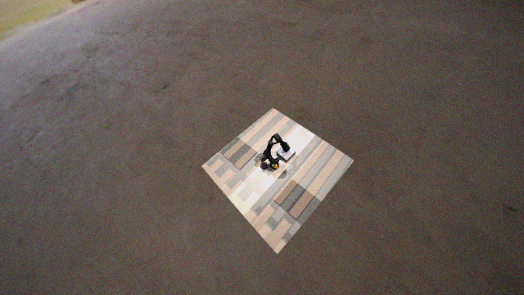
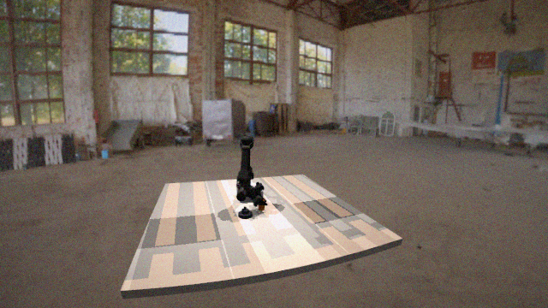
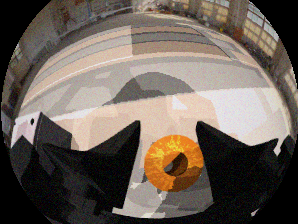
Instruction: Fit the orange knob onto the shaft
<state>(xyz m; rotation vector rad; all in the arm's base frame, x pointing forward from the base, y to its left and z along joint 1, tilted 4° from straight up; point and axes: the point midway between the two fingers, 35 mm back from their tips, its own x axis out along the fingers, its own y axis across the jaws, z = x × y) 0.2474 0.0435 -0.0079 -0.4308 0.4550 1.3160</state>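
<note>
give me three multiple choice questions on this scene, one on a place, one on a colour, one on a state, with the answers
1. In the exterior view, where is the round orange knob?
A) on the round pedestal's shaft
B) right of the pedestal
C) left of the pedestal

2. What colour is the pedestal?
A) black
B) white
C) green

3. How is the black parallel-jaw gripper?
A) shut, fingertips meeting
B) open

Key:
1 B: orange shows to the pedestal's right.
2 A: its disc and shaft look black.
3 B: the wrist view shows a gap between knob and left-hand finger.
</note>
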